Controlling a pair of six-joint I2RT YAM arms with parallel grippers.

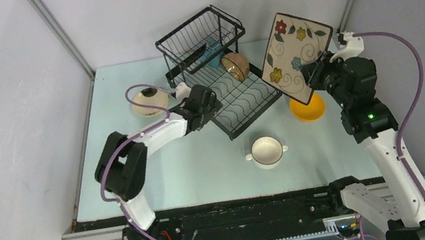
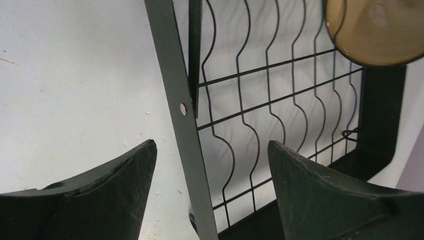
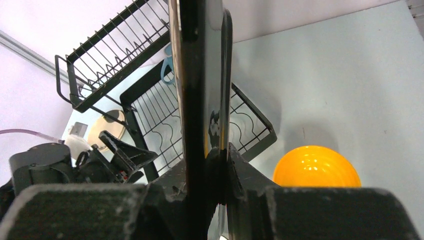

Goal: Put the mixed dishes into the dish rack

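1. L arm [image 1: 136, 147] & R arm [image 1: 395, 158]: white link shells, black joint housings.
2. L cable [image 1: 140, 87] & R cable [image 1: 416, 76]: purple, thin, running along each arm.
3. L end effector [image 2: 210, 150]: dark matte wedge fingers [image 2: 107, 192], lightly scuffed.
4. R end effector [image 3: 216, 160]: black, grainy plastic.
5. Green LED [image 1: 370, 117] lit on R arm's black joint.

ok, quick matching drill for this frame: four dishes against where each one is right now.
Things:
1. square floral plate
2. yellow bowl
3. white two-handled cup
4. brown bowl

Places:
A. on the lower tray of the dish rack
B. on the table, between the rack and the arm bases
C. clamped in the right gripper, lifted off the table
D. on the table, right of the rack

Pairs: 1-C, 2-D, 3-B, 4-A
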